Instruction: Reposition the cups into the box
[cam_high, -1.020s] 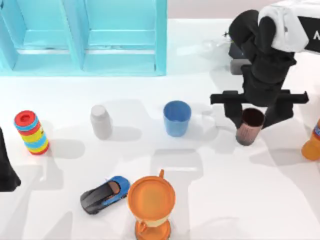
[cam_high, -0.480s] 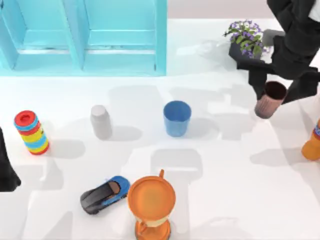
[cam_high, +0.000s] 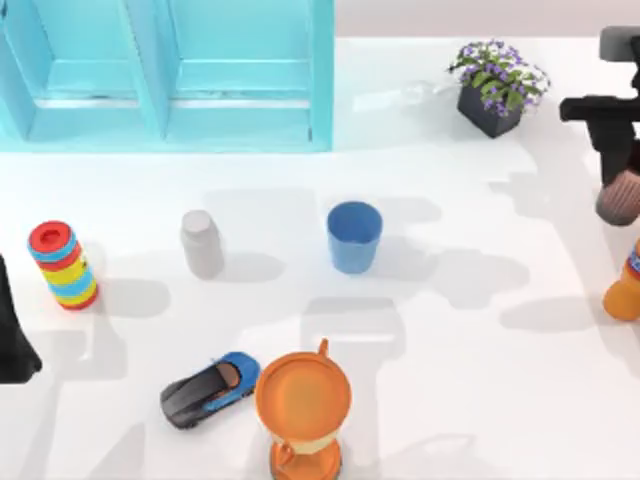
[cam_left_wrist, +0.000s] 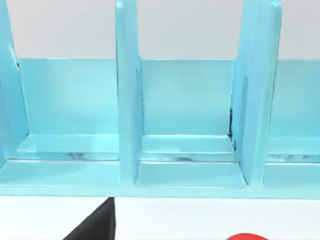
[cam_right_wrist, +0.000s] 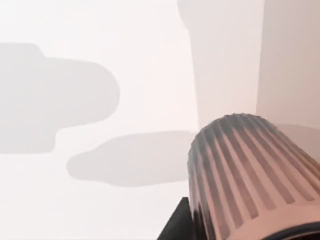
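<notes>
Here, ribbed tapered brown cup (cam_right_wrist: 250, 175) (lifted) between right gripper (cam_high: 622, 170) fingers.

We see a white table (cam_high: 450, 400) carrying: turquoise box (cam_high: 170, 75), flower pot (cam_high: 495, 85), blue cup (cam_high: 354, 237), grey bottle (cam_high: 202, 243), ring stack (cam_high: 62, 265), toy car (cam_high: 208, 388), orange vessel (cam_high: 303, 410).

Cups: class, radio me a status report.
Right gripper shut on brown cup, lifted at table's right edge. Blue cup stands mid-table. Left arm parked at left. Box at far left.
</notes>
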